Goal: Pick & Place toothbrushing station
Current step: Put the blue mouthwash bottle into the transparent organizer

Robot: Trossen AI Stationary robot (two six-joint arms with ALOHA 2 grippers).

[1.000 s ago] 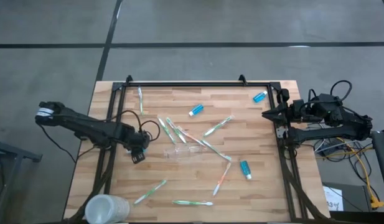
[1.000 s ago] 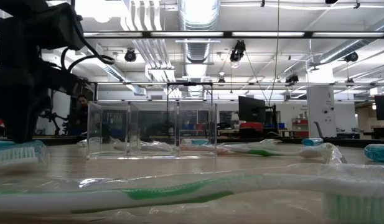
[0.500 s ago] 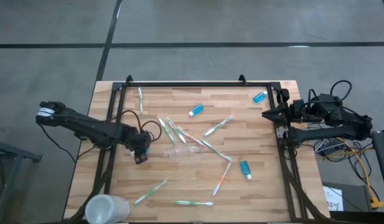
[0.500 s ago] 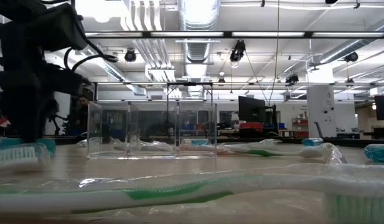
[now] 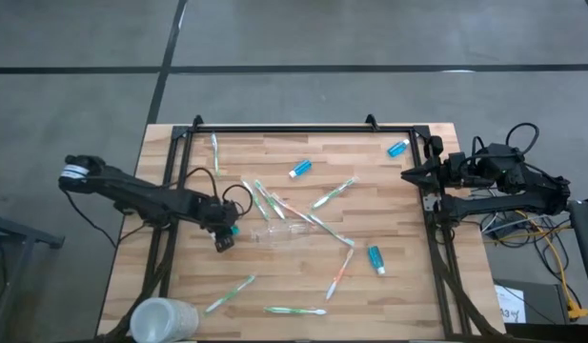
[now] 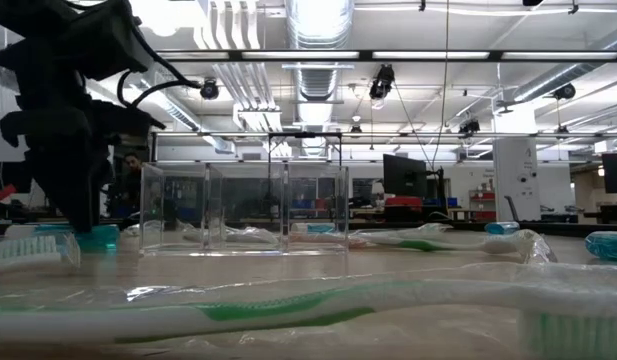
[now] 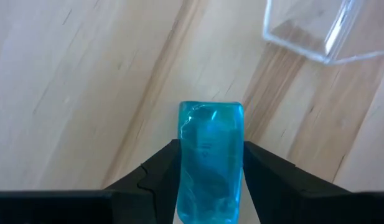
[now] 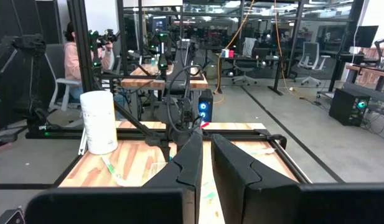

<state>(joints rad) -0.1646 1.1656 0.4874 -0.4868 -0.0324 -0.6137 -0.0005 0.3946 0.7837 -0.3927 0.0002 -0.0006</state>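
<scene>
The toothbrushing station, a see-through plastic holder (image 5: 279, 232), stands on the wooden table near its middle; it also shows in the low view (image 6: 246, 208) and, by one corner, in the left wrist view (image 7: 316, 31). Just to its left, my left gripper (image 5: 225, 235) is shut on a small blue tube (image 7: 210, 158) and points steeply down. Green, white and orange toothbrushes (image 5: 274, 202) lie scattered around the holder. My right gripper (image 8: 206, 163) waits shut, held level at the table's right edge. My left gripper pinches the blue tube by its two long sides (image 7: 187, 168) between its two fingers, which point down across the tube. The fingers come from above, slanting from the table's left. The tube's free end (image 7: 210, 112) sticks out beside the fingertips; whether it touches the wood I cannot tell.
A frosted white cup (image 5: 163, 319) stands at the near left corner. More blue tubes lie at the far middle (image 5: 300, 169), far right (image 5: 398, 149) and near right (image 5: 375, 258). A black frame rail (image 5: 284, 129) runs along the far edge.
My left gripper has gone toward the table's right edge, closer to the holder, and now points less steeply down. The blue tube has gone with it between the shut fingers.
</scene>
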